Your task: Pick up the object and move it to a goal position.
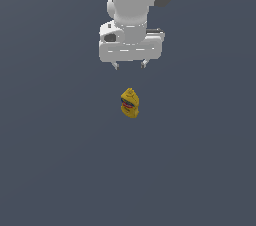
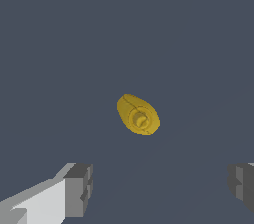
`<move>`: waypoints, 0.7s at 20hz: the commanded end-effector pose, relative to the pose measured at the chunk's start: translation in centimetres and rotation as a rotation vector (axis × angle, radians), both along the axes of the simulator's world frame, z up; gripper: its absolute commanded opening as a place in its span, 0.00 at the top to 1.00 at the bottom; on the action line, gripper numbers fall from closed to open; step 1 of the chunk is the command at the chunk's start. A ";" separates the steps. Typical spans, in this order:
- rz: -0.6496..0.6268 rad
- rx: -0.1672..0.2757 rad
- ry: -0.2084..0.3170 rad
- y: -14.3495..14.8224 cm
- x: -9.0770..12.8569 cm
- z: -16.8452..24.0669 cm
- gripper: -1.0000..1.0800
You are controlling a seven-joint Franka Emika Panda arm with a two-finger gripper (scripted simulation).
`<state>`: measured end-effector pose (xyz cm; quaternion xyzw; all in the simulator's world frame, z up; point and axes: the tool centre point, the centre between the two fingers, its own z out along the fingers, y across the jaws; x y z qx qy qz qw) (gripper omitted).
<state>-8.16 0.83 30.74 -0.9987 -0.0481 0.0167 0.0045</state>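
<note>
The small yellow bottle (image 1: 129, 103) stands upright on the dark grey floor, with a tapered cap and a red and dark label band. In the wrist view the bottle (image 2: 138, 114) shows from above, cap toward the camera. My gripper (image 1: 129, 64) hangs above the bottle, apart from it, open and empty. Its two fingertips (image 2: 79, 188) show wide apart in the wrist view, with the bottle beyond them and not between them.
The flat dark grey floor (image 1: 55, 160) spreads around the bottle. The white arm and hand (image 1: 131, 45) fill the upper middle of the exterior view.
</note>
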 end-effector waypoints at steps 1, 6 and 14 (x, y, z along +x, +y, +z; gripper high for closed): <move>0.036 0.001 -0.002 0.0 0.1 -0.4 0.04; 0.135 0.003 -0.006 0.0 0.2 -1.5 0.04; 0.339 0.005 -0.016 0.0 0.5 -3.7 0.04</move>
